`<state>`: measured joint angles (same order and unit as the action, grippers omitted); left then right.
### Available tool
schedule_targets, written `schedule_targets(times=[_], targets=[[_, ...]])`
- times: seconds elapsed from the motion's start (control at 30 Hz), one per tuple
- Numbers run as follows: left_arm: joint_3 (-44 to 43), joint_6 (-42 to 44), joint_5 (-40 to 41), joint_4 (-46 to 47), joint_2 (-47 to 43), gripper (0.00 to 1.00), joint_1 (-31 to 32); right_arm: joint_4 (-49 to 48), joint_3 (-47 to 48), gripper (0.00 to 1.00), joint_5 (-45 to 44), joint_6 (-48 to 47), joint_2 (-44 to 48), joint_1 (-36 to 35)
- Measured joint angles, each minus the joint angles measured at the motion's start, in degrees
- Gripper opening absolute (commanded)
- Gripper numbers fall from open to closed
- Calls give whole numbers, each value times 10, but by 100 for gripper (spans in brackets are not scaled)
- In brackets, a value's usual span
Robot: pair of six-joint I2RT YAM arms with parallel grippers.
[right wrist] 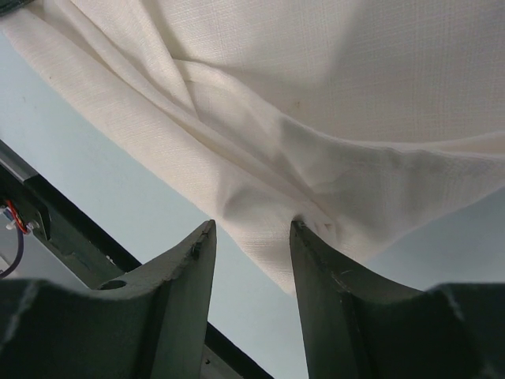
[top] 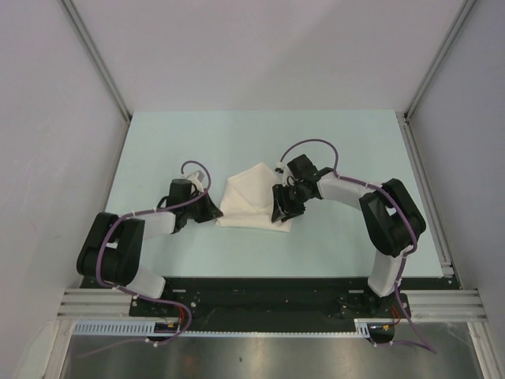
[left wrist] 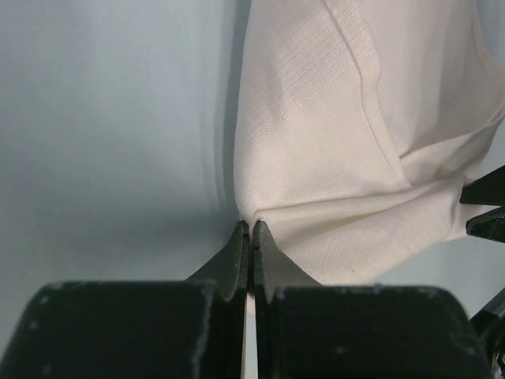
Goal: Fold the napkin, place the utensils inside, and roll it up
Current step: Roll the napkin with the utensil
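While the napkin (top: pixel 251 197) lies partly folded mid-surface (top: pixel 237 138), the top view has both arms reaching in from opposite sides: left hand (top: pixel 211 212) at the cloth's near left corner, right hand (top: pixel 282 207) over its near right edge. I judge this a one-point hold for making or squaring a fold, with the folding not finished. An angled flap sits on top, layers overlapping, not flat. The knife shows in none of the three views, so I can't tell where it is. Left wrist view: left hand (left wrist: pixel 249 237) is clenched, its tips meeting with no gap right where the napkin (left wrist: pixel 331 142) narrows to a corner. Creases run out from that point, so the corner looks pinched between the tips, low against the surface (left wrist: pixel 110 118). A corner pinch is likely there to hold the napkin still while the other hand works. Dark parts at this view's right edge are probably the other arm, too cropped to be sure. Right wrist view: right hand (right wrist: pixel 251 229) stands about halfway apart, grasping nothing. A folded edge of the napkin (right wrist: pixel 339 95) lies across the gap. The fingertip (right wrist: pixel 308 245) on the view's right touches a puckered spot on it, and the other sits just beside the cloth. Bare surface (right wrist: pixel 95 174) shows next to that edge. It looks poised to move on, still open.
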<state>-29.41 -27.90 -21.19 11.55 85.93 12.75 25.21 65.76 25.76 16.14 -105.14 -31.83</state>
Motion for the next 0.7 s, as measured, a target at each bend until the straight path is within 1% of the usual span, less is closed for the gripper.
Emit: schedule_targets(times=[0.2,0.33,0.47,0.57,0.7], targets=[[-14,0,0,-32,0,0,1,7,-4,51,-19,1,13,0],[-35,1,1,-74,4,0,3,54,18,54,-71,-25,28,-19],[-64,4,2,-119,17,0,3,69,66,60,-124,-74,36,-75],[-84,7,0,-147,29,0,3,44,89,63,-167,-123,38,-144],[-105,11,-2,-170,43,0,3,-7,84,64,-220,-186,37,-217]])
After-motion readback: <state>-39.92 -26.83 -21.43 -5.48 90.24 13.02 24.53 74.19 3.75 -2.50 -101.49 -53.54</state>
